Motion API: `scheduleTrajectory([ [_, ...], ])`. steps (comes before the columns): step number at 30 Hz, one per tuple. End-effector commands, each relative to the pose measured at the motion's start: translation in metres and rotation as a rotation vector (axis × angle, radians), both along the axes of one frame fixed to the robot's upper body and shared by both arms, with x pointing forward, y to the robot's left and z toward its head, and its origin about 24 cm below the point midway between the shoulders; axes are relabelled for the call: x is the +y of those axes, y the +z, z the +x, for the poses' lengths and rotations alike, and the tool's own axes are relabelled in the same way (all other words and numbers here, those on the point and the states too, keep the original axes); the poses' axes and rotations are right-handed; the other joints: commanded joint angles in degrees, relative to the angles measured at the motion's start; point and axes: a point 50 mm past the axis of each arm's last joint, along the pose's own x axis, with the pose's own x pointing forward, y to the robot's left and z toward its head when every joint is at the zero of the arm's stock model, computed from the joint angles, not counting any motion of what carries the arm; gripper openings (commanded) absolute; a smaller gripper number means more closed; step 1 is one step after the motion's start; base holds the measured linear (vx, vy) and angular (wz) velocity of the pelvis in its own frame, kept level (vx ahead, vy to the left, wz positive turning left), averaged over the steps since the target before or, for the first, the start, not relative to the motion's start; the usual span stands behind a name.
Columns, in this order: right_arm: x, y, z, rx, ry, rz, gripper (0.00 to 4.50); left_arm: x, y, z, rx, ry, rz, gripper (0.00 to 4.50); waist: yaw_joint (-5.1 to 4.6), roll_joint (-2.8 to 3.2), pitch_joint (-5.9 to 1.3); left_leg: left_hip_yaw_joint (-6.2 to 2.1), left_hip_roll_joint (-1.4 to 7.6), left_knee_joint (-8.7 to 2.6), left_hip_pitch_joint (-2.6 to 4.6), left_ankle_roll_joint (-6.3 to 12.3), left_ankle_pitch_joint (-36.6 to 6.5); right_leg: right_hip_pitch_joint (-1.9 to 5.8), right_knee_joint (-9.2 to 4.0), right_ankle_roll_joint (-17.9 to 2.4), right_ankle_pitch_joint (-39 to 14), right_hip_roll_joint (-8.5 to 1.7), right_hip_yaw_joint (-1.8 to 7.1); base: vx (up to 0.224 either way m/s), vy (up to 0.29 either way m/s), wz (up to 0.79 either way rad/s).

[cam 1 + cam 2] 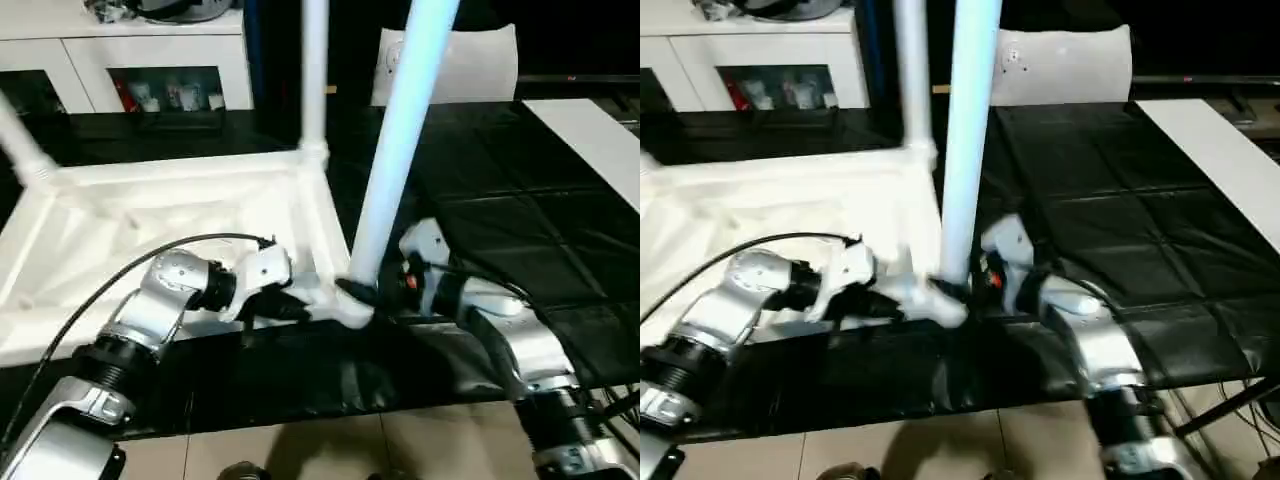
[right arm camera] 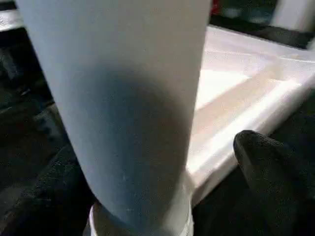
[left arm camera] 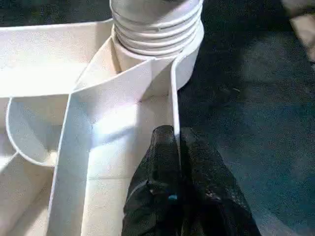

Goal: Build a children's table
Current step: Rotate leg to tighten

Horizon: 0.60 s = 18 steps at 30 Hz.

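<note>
The white tabletop (image 1: 150,215) lies upside down on the black-covered table, ribbed underside up. One white leg (image 1: 314,70) stands upright in its far right corner socket, and another leg (image 1: 22,145) slants up at the far left. A third leg (image 1: 400,140) stands in the near right corner socket (image 3: 184,64), its threads still showing. My left gripper (image 1: 292,306) is shut on the tabletop's thin rim wall (image 3: 173,103) just beside that socket. My right gripper (image 1: 358,292) sits open around this leg's base. One finger (image 2: 268,167) stands clear of the leg (image 2: 128,108).
A white cabinet (image 1: 150,55) stands at the back left. A flat white sheet with a small round mark (image 1: 460,60) leans at the back. A white board (image 1: 590,140) lies at the right. The table's front edge (image 1: 330,415) is close, with tiled floor below. A black cable (image 1: 130,265) arcs over my left forearm.
</note>
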Motion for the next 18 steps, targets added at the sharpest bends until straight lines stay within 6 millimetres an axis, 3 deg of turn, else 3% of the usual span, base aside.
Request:
scheduleTrajectory([
  [1, -0.003, 0.006, -0.005, -0.004, 0.103, 0.003, 4.42, -0.009, 0.005, -0.003, -0.005, -0.126, 0.016, 0.00, -0.30, 0.15, -3.67, -0.40, 2.05, -3.95, 1.03, 1.04, -15.63, 2.69, -4.13, -12.60, -11.28, -3.20, 2.26, 0.000, 0.000, 0.00],
  [2, -0.005, 0.008, -0.008, 0.013, 0.160, 0.012, 4.42, -0.008, 0.005, -0.003, -0.001, -0.151, 0.026, 0.00, -0.01, 0.39, -3.72, -0.39, 2.07, -3.84, 1.03, 1.38, -15.44, 2.81, -4.10, -12.68, -11.37, -3.27, 2.26, 0.000, 0.000, 0.00],
  [3, -0.008, 0.009, -0.011, 0.026, 0.215, 0.004, 4.42, -0.008, 0.005, -0.004, 0.008, -0.179, 0.030, 0.00, 0.15, -0.01, -3.67, -0.27, 2.09, -3.77, 0.92, 1.72, -15.17, 2.81, -4.20, -12.57, -11.57, -3.23, 2.26, 0.000, 0.000, 0.00],
  [6, -0.012, 0.010, -0.014, 0.051, 0.289, -0.012, 4.06, -0.005, 0.005, -0.005, 0.003, -0.238, 0.072, 0.00, 0.80, 0.06, -3.73, -0.25, 2.21, -3.70, 1.12, 1.94, -14.94, 2.63, -4.18, -12.67, -12.59, -3.29, 2.20, 0.000, 0.000, 0.00],
  [11, -0.016, 0.011, -0.014, 0.077, 0.338, -0.008, 3.67, -0.004, 0.006, -0.007, 0.019, -0.270, 0.081, 0.00, 0.92, -0.16, -3.64, -0.37, 2.31, -3.80, 1.02, 1.51, -15.32, 2.56, -4.22, -12.25, -15.11, -3.40, 2.14, 0.000, 0.000, 0.00],
  [14, -0.016, 0.011, -0.016, 0.111, 0.384, 0.000, 3.39, -0.004, 0.005, -0.008, 0.030, -0.303, 0.090, 0.00, 0.91, 0.05, -3.69, -0.41, 2.27, -3.80, 1.04, 1.38, -15.63, 2.57, -4.21, -12.59, -14.76, -3.33, 2.10, 0.000, 0.000, 0.00],
  [15, -0.016, 0.011, -0.017, 0.118, 0.391, 0.003, 3.31, -0.004, 0.005, -0.008, 0.030, -0.306, 0.091, 0.00, 0.97, -0.33, -3.71, -0.39, 2.28, -3.76, 0.97, 1.61, -15.21, 2.61, -4.11, -12.60, -14.59, -3.35, 2.10, 0.000, 0.000, 0.00],
  [18, -0.014, 0.011, -0.018, 0.131, 0.407, 0.014, 3.06, -0.004, 0.005, -0.008, 0.029, -0.311, 0.093, 0.00, 1.08, -0.23, -3.75, -0.37, 2.30, -3.75, 0.97, 1.59, -14.80, 2.56, -4.11, -12.57, -14.47, -3.40, 2.09, 0.000, 0.000, 0.00],
])
